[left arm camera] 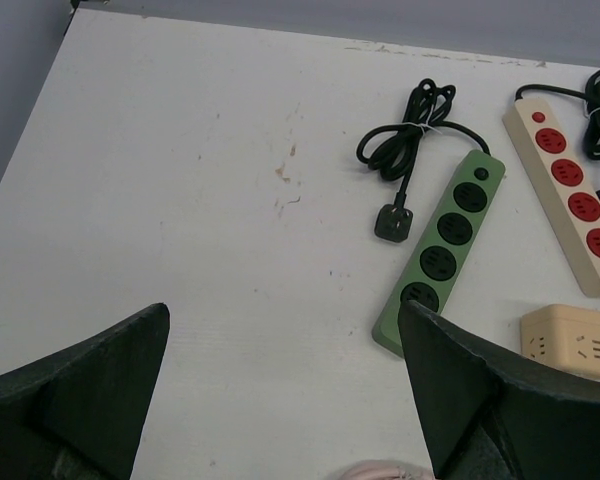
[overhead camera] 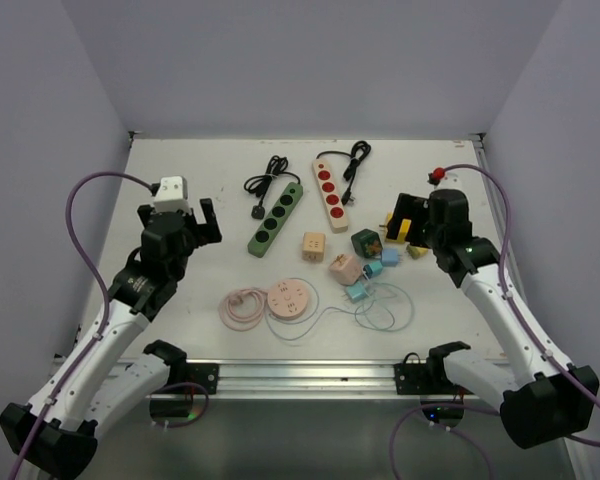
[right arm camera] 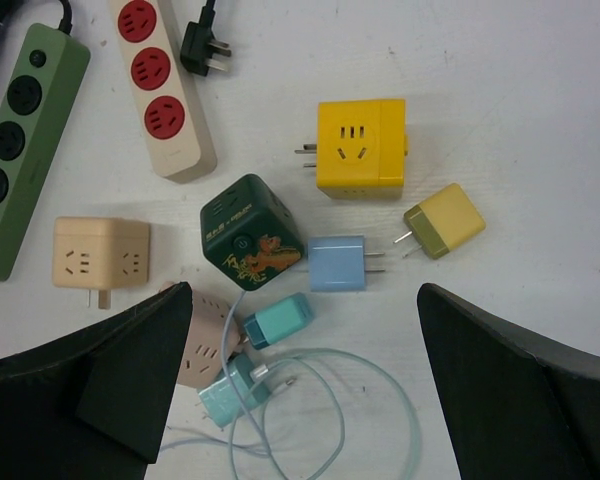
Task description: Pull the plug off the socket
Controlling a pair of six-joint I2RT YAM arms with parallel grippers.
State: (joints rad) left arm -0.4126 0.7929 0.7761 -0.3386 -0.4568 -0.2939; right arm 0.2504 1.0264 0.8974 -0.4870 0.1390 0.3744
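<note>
Hanging above the surface (overhead camera: 180,180), both sets of jaws stand wide and empty; a teal plug (right arm camera: 277,322) touches a pink cube socket (right arm camera: 210,345).

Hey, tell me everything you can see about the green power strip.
The green strip is a long olive plastic bar with four dark round sockets in a row and a dark button at its far end. Nothing is plugged in. It lies flat and diagonal on the table, left of the beige strip, not touching it. Its black cord is bundled by the far end; its plug lies loose beside it.
</note>
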